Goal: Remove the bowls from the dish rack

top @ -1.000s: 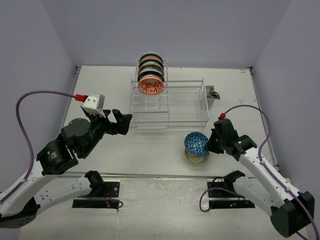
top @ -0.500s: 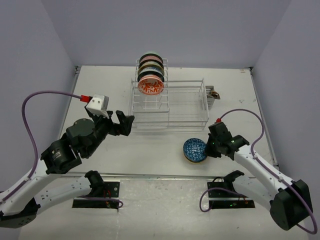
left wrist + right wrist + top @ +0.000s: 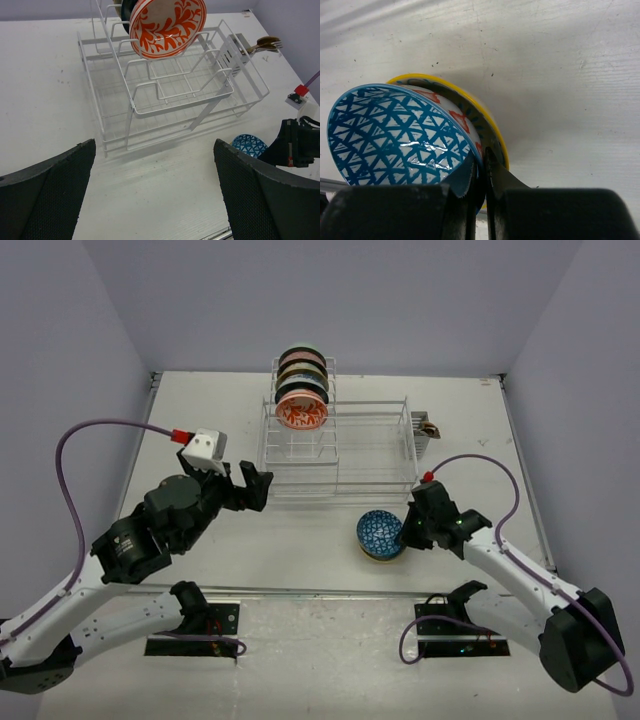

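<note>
The dish rack [image 3: 340, 490] stands at mid-table, with several bowls upright in its back-left slots. The front one is red-orange [image 3: 301, 412]; more bowls [image 3: 302, 368] stand behind it. My right gripper [image 3: 405, 532] is shut on the rim of a blue-patterned bowl [image 3: 395, 135]. That bowl tilts into a yellow-rimmed bowl [image 3: 470, 107] on the table in front of the rack. My left gripper [image 3: 250, 487] hangs open and empty just left of the rack's front corner. In the left wrist view the red-orange bowl [image 3: 167, 25] faces it above the rack [image 3: 180, 102].
A cutlery holder with spoons [image 3: 426, 428] hangs on the rack's right end. The table's near edge [image 3: 320, 590] runs just below the stacked bowls. Walls close in the table on the left, back and right.
The right gripper has carried the blue bowl down and left, tipping it from upright into the yellow bowl. The left arm has moved a little right and down towards the rack.
</note>
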Controlling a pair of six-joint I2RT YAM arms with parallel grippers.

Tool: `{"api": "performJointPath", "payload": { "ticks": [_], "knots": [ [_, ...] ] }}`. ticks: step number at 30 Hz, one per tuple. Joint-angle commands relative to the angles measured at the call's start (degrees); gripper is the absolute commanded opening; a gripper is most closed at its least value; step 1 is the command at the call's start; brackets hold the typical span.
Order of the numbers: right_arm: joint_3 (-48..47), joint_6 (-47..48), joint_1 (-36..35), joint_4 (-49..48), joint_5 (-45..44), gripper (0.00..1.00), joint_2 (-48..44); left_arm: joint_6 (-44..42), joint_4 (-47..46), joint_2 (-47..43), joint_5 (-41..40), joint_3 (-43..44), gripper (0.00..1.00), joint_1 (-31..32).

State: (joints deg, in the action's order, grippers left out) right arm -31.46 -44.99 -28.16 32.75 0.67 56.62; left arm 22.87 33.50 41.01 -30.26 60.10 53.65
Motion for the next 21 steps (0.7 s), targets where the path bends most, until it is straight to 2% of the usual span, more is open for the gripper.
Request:
{"api": "performJointPath", "payload": {
  "ticks": [1, 8, 15, 21],
  "knots": [
    [-1.41, -0.01, -0.58, -0.59, -2.33, 0.0, -0.37, -1.34, -2.82, 0.38, -1.12, -0.15, 1.0, -0.21],
    [-1.23, 0.43, -0.49, 2.4, -3.74, 0.0, -5.64, -1.25, -3.7, 0.91, -0.59, -0.77, 1.0, -0.21],
    [-1.49, 0.96, -0.58, 3.11, -3.92, 0.01, -4.33, -1.08, -3.53, 1.0, -0.24, -0.68, 1.0, -0.21],
    [-1.85, 1.84, -0.58, 2.41, -3.04, 0.06, -3.27, -1.25, -3.09, 0.38, -0.5, -0.33, 1.0, -0.21]
  ]
}}
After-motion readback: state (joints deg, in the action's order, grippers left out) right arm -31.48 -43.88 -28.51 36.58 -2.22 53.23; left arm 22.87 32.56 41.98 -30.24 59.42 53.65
